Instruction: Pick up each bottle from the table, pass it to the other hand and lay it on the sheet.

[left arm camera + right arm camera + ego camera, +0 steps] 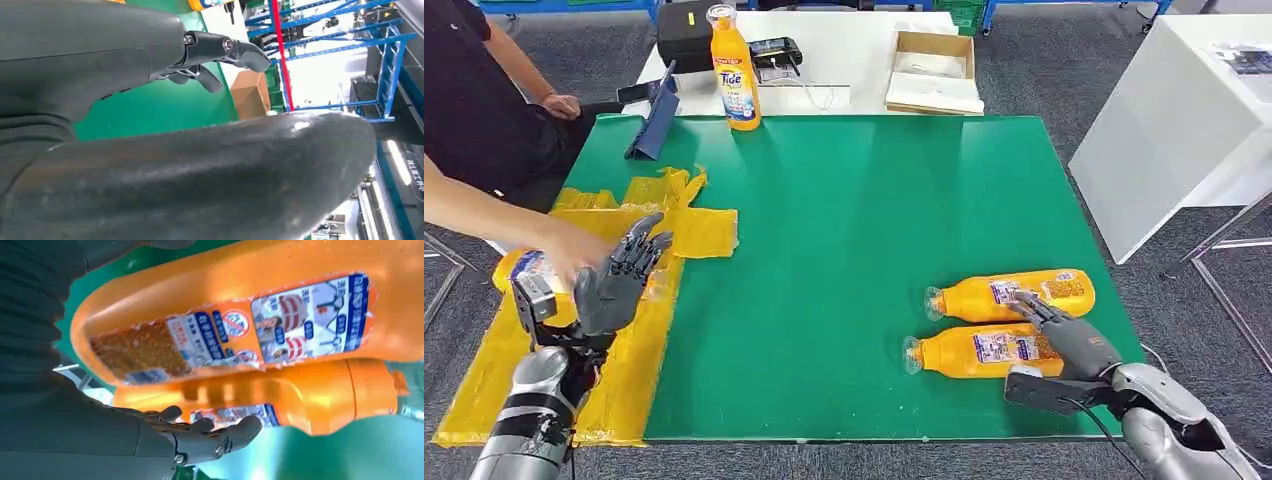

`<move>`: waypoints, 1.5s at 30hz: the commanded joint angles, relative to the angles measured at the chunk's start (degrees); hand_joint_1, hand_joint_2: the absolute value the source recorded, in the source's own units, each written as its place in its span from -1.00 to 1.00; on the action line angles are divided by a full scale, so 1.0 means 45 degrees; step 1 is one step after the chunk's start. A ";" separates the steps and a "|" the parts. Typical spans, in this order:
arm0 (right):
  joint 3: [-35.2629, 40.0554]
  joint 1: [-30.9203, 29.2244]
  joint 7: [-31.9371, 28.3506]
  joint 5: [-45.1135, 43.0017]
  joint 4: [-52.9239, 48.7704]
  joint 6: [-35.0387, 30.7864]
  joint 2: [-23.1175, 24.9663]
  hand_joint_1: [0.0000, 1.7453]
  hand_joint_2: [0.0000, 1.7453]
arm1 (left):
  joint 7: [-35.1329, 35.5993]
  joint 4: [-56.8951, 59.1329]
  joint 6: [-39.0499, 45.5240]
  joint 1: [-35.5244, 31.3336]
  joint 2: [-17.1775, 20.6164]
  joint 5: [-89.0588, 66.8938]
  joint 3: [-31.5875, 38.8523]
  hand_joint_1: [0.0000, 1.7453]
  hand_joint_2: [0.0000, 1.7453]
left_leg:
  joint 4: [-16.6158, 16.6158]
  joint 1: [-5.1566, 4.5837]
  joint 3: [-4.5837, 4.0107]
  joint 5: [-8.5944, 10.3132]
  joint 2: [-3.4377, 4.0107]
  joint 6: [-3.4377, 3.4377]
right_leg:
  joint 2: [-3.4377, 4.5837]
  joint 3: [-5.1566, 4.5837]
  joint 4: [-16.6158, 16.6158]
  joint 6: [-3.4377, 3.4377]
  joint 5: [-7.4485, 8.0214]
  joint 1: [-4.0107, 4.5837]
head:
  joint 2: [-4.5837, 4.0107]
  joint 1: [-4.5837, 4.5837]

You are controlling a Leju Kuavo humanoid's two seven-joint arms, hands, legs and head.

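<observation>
The left hand (619, 280) is raised over the yellow sheet (639, 350) at the left edge of the green table (844, 220), angled upward, fingers spread and holding nothing. A person's hand (574, 250) reaches in from the left and rests on a bottle (519, 270) lying on the sheet just behind the left hand; the two hands are close, and contact between them cannot be determined. The right hand (1064, 335) is at the near right of the table, its fingers extended past the near bottle (974, 352), which lies on its side, cap pointing left. The far bottle (1009, 295) lies just beyond it, parallel, cap also left. In the right wrist view the fingertips (245, 427) lie over the far bottle, fingers apart and not closed around either. An upright bottle (734, 70) stands at the far edge of the table, with a blue stand (656, 125) to its left. A cardboard box (934, 70) sits on the white table (824, 40) beyond.
</observation>
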 commanded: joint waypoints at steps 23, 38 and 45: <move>0.2160 0.0037 0.0578 -0.0312 0.1792 0.2048 -0.1611 1.00 1.00 | 0.0193 0.2018 -0.0554 -0.1597 -0.0175 0.0460 -0.0614 -1.00 -1.00 | 0.0002 0.0012 0.0019 0.0000 -0.0071 -0.0010 | -0.0046 0.0032 -0.0009 -0.0013 -0.0015 0.0010 | 0.0000 0.0000; 0.2790 -0.0131 0.0817 0.2506 1.0354 -0.1541 0.4072 1.00 1.00 | 0.0369 0.3182 -0.0545 -0.2864 -0.0542 0.0829 -0.1850 -1.00 -1.00 | 0.0149 0.0443 0.0381 -0.0467 0.0440 -0.0124 | 0.0212 0.0383 -0.0119 -0.0199 -0.0610 0.0430 | 0.0000 0.0029; 0.2790 -0.0131 0.0817 0.2506 1.0354 -0.1541 0.4072 1.00 1.00 | 0.0369 0.3182 -0.0545 -0.2864 -0.0542 0.0829 -0.1850 -1.00 -1.00 | 0.0055 0.0513 0.0433 -0.0243 0.0534 -0.0154 | 0.0202 0.0408 -0.0183 -0.0185 -0.0788 0.0465 | 0.0000 0.0019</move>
